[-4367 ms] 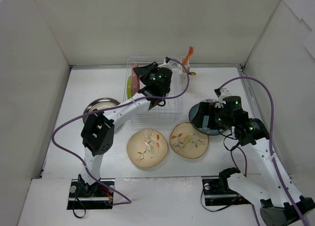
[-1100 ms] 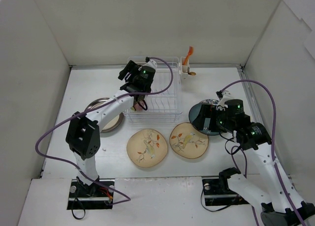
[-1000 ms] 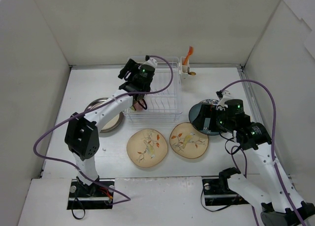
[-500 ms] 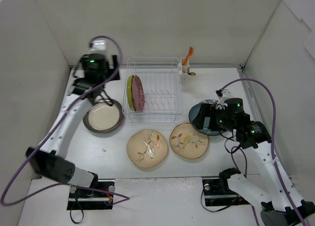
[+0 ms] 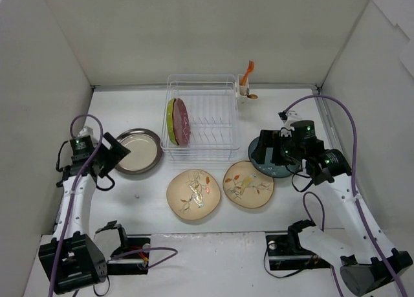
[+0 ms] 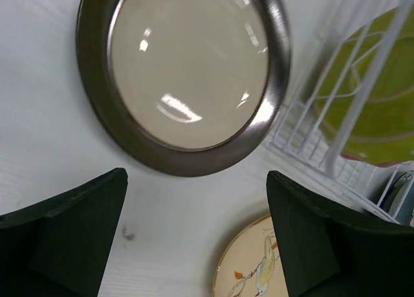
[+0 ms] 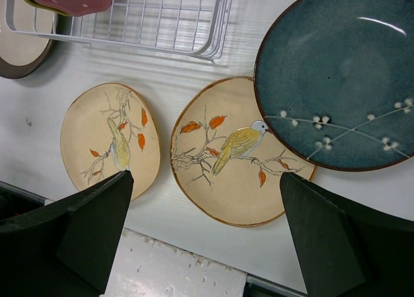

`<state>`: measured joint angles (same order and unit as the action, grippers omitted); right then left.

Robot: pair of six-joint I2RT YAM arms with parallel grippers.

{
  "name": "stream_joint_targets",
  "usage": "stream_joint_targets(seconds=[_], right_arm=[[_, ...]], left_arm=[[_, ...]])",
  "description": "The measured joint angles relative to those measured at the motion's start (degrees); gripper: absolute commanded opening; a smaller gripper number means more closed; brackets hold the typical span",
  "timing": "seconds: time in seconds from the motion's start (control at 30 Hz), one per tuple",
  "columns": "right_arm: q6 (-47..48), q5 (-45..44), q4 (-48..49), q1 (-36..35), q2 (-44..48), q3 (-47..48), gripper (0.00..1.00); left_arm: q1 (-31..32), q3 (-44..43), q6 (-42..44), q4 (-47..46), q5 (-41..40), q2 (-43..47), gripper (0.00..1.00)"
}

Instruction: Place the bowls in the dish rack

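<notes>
The dish rack stands at the back middle, with a lime green bowl and a pink bowl upright in its left end. A grey bowl lies flat to the rack's left. My left gripper hovers at that bowl's left rim, open and empty; its wrist view shows the grey bowl just ahead of the gripper. Two cream bird-print bowls lie in front of the rack. My right gripper hangs open over the dark teal bowl.
A white utensil cup with an orange utensil hangs on the rack's back right corner. White walls close in the table on the left, back and right. The right wrist view shows the rack's front edge and the teal bowl.
My left arm has left the rack, swung round the back left, and come down to the left of the grey bowl. The pink bowl now stands in the rack. The right gripper shifted slightly.
</notes>
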<state>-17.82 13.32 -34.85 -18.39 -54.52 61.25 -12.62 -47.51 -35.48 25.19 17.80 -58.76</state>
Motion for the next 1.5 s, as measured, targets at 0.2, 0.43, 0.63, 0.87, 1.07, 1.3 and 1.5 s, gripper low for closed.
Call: stream_joint_targets(seconds=[0.2, 0.43, 0.63, 0.87, 1.07, 1.3, 1.5], right_arm=[[0.26, 0.04, 0.13, 0.0, -0.81, 0.11, 0.95], [0.37, 0.07, 0.42, 0.0, -1.09, 0.13, 0.94], [0.37, 0.07, 0.59, 0.0, -1.11, 0.13, 0.94], [0.35, 0.07, 0.96, 0.0, -1.07, 0.07, 0.94], [0.33, 0.04, 1.29, 0.0, -0.85, -0.31, 0.94], [0.17, 0.5, 1.57, 0.0, -0.81, -0.96, 0.94], [0.57, 1.55, 1.55, -2.54, -1.99, 0.26, 0.93]], left_arm=[[-6.01, 12.76, -4.59, -4.7, 6.75, 1.05, 0.82], [-7.39, 19.08, -10.21, -15.98, 10.97, -1.6, 0.79], [-7.39, 22.29, -14.03, -24.61, 11.61, -8.66, 0.72], [-7.39, 23.89, -18.03, -34.99, 13.03, -15.63, 0.5], [-7.65, 23.71, -20.55, -40.76, 13.4, -20.57, 0.27], [-8.68, 22.14, -24.65, -45.11, 15.56, -23.76, 0.0], [-8.72, 17.79, -21.57, -34.91, 13.38, -18.67, 0.0]])
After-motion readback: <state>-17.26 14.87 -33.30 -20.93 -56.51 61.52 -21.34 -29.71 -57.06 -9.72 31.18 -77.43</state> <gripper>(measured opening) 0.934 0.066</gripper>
